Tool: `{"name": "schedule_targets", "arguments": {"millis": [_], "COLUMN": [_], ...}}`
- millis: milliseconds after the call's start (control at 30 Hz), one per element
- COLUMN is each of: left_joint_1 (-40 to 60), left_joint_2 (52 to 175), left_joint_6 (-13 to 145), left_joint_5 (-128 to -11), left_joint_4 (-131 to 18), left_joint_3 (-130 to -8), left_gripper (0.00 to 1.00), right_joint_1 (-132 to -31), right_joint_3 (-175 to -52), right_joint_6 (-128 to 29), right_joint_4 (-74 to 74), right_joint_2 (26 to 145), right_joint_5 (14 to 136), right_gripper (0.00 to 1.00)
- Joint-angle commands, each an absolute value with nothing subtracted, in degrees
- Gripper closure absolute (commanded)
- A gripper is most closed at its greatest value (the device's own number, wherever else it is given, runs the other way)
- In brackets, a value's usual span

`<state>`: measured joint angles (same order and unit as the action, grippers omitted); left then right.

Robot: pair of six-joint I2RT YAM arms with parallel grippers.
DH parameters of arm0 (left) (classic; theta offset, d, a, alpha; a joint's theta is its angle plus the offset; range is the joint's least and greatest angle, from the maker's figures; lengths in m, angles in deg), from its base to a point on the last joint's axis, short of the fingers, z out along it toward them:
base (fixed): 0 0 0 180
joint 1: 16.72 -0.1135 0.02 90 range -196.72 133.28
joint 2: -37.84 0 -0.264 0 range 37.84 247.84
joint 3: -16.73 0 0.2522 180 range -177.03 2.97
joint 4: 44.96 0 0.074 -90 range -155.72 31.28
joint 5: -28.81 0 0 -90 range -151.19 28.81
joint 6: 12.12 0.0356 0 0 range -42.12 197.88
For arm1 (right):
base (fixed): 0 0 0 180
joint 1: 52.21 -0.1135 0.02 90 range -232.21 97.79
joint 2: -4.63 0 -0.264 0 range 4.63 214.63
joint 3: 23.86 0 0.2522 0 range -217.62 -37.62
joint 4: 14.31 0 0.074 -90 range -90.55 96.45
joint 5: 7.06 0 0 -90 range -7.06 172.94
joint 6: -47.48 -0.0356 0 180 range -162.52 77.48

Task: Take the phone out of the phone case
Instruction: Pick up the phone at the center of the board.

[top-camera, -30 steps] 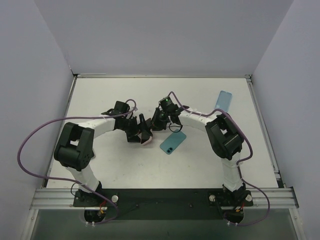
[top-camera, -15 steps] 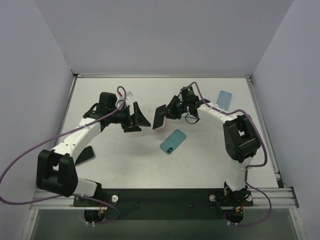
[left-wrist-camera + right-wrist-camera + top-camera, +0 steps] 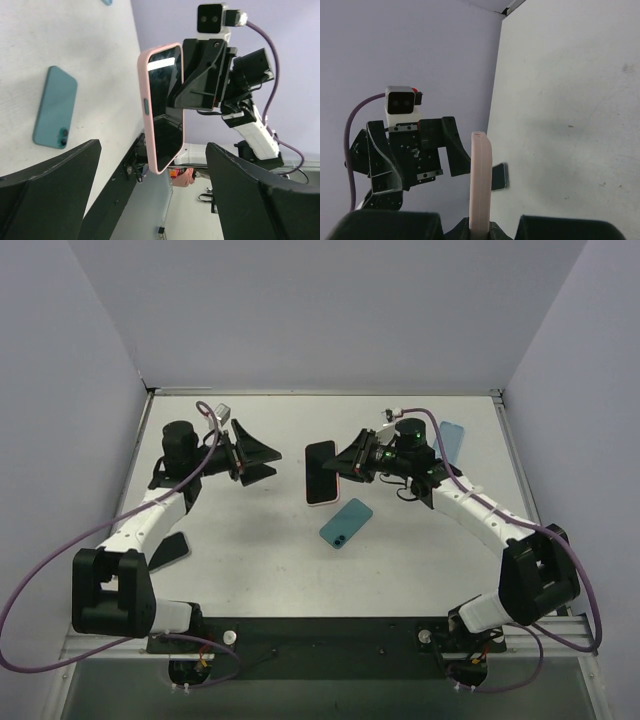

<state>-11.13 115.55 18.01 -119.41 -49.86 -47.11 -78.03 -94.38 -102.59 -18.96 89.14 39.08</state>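
Observation:
A phone with a dark screen sits inside a pink phone case. My right gripper is shut on one long edge of the cased phone and holds it roughly flat, screen up, above the table's middle. In the right wrist view the pink case rises edge-on from between the jaws of the right gripper. My left gripper stands wide open to the left, apart from the case and facing it. The left wrist view shows the cased phone beyond the empty left gripper.
A teal phone lies face down on the table just below the held one. A light blue one lies at the back right. A dark phone lies near the left arm. Grey walls enclose the table.
The two grippers were together at the cased phone. The left gripper has risen and drawn back slightly to the left. The right one has pulled right, keeping the cased phone.

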Motion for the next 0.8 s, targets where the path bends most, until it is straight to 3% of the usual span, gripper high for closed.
{"name": "schedule_targets", "arguments": {"millis": [0, 200, 467, 767], "left_joint_1": [-9.51, -6.61, -5.20, -4.94], "left_joint_2": [115.80, 116.15, 116.67, 117.99], "left_joint_6": [8.37, -2.44, -0.78, 4.66], "left_joint_5": [-123.51, -123.77, -122.89, -122.45], "left_joint_4": [-33.59, -19.26, -21.89, -29.61], "left_joint_3": [-47.74, -44.67, -44.14, -45.37], "left_gripper": [0.03, 0.04, 0.13, 0.14], "right_joint_1": [-79.81, -82.53, -84.38, -85.17], "right_joint_3": [-93.35, -93.96, -95.72, -96.69], "right_joint_6": [-105.80, -108.97, -107.82, -107.47], "right_joint_4": [-26.12, -31.48, -30.87, -30.52], "right_joint_2": [85.31, 86.45, 86.98, 86.28], "right_joint_5": [36.80, 35.83, 36.45, 37.06], "right_gripper": [1.00, 1.00, 1.00, 1.00]}}
